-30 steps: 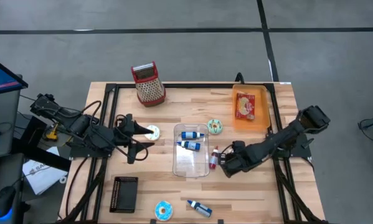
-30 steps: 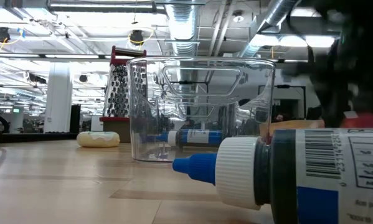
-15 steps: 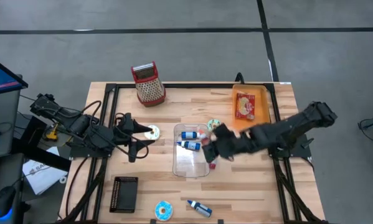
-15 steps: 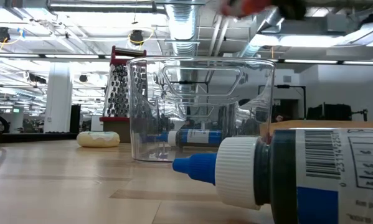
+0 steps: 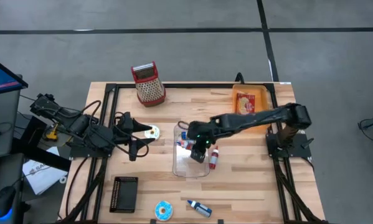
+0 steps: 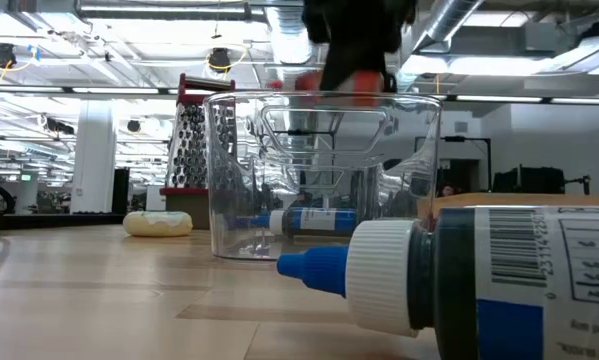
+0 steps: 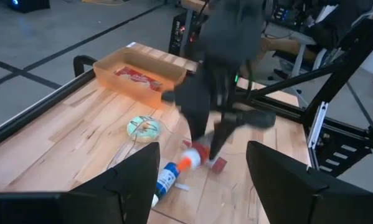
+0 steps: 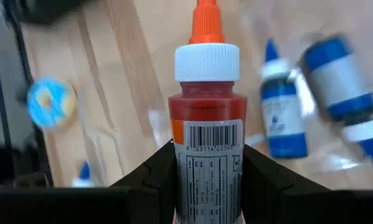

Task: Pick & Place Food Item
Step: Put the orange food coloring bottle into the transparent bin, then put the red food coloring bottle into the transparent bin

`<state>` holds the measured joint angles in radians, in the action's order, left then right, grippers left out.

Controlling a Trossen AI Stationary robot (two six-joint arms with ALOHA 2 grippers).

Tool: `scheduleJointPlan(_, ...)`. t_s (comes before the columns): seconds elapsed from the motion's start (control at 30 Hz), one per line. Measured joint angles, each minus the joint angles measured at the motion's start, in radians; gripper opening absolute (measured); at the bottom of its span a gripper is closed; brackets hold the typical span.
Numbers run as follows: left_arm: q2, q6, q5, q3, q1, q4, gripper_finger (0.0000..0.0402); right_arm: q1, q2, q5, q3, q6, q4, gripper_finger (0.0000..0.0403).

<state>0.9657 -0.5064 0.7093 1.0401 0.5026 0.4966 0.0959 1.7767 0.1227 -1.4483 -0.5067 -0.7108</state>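
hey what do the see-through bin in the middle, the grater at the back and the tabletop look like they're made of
The bin looks like clear glossy plastic: the blue-capped bottles inside show through its walls. The grater seems to be perforated shiny metal with a red, probably plastic, handle. The tabletop looks like light wood planks with visible grain, in a satin finish.

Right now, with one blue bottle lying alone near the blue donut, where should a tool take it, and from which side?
Probably best to grip the blue bottle across its round body, behind the white cap, coming straight down. It lies on its side on the table, so both long flanks are free; the narrow tip would likely slip.
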Motion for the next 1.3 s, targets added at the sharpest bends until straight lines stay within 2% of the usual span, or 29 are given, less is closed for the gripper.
scheduleJointPlan(0.23, 0.004, -0.007, 0.005, 0.000, 0.000, -0.008, 0.0237, 0.000, 0.103, 0.037, 0.000, 0.065, 0.012, 0.0130)
scheduleJointPlan(0.43, 0.017, -0.008, 0.008, 0.000, 0.001, -0.005, 0.0237, -0.007, 0.128, 0.036, 0.000, 0.088, 0.012, 0.0178)
scheduleJointPlan(0.53, 0.025, -0.011, 0.009, 0.000, 0.001, -0.008, 0.0237, -0.010, 0.127, 0.001, 0.000, 0.089, 0.021, 0.0203)
scheduleJointPlan(0.7, 0.025, -0.013, 0.008, 0.000, 0.001, -0.007, 0.0237, -0.034, 0.089, -0.023, -0.001, 0.020, 0.001, 0.0219)
scheduleJointPlan(0.83, 0.025, -0.010, 0.008, 0.000, 0.001, -0.008, 0.0237, -0.042, 0.009, -0.057, 0.000, -0.146, -0.065, 0.0216)
scheduleJointPlan(0.97, 0.025, 0.000, 0.008, 0.000, 0.001, -0.011, 0.0237, 0.018, -0.106, -0.218, -0.001, -0.396, -0.204, 0.0207)
scheduleJointPlan(1.13, 0.025, 0.024, 0.008, 0.000, 0.001, -0.013, 0.0237, 0.155, -0.213, -0.478, -0.001, -0.866, -0.440, 0.0204)
scheduleJointPlan(1.3, 0.025, 0.079, 0.008, 0.000, 0.001, -0.031, 0.0237, 0.256, -0.224, -0.630, 0.000, -1.311, -0.554, 0.0204)
